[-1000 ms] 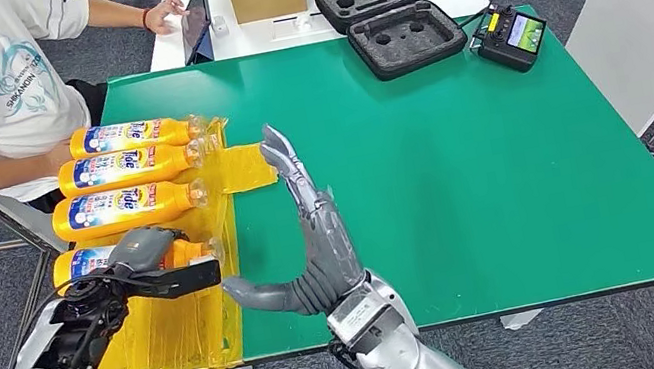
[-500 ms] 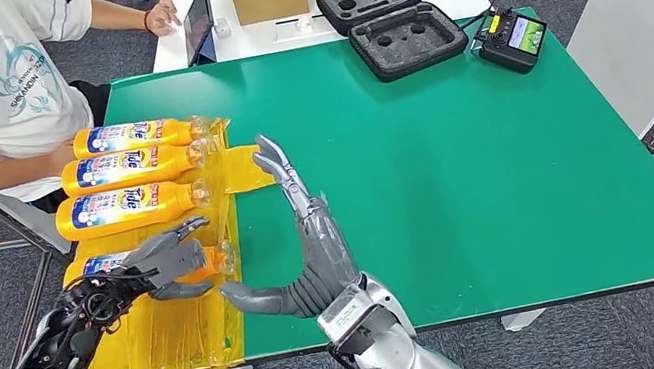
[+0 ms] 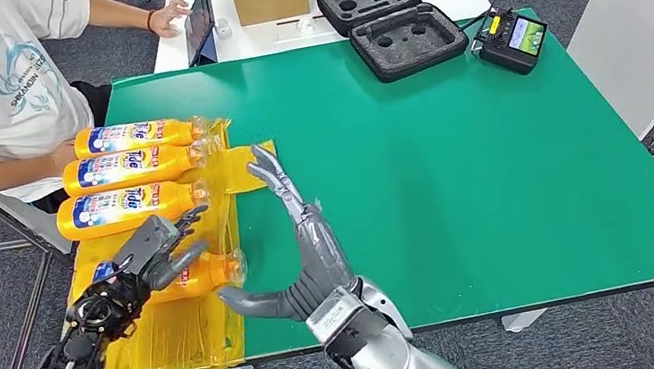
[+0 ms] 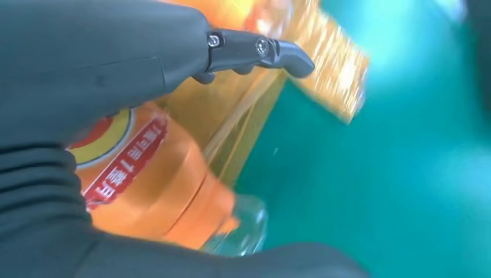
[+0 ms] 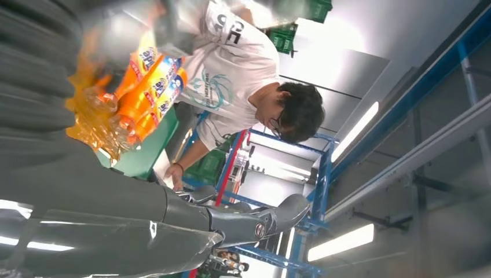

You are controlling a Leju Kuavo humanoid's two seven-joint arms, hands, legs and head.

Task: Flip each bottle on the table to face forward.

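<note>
The left hand [image 3: 149,262] is rising above the near bottle [image 3: 187,275], fingers spread over it, not clenched round it. The bottle lies near the table's [image 3: 461,161] left front corner on yellow film [image 3: 175,323], long axis along the front edge, cap towards the right hand [image 3: 304,249], open and empty just beside it

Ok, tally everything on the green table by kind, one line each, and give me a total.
Orange detergent bottles: 4, three in a row and one under the left hand
Yellow plastic sheet: 1
Black foam-lined case, open: 1
Handheld controller with screen: 1
Total: 7
</note>
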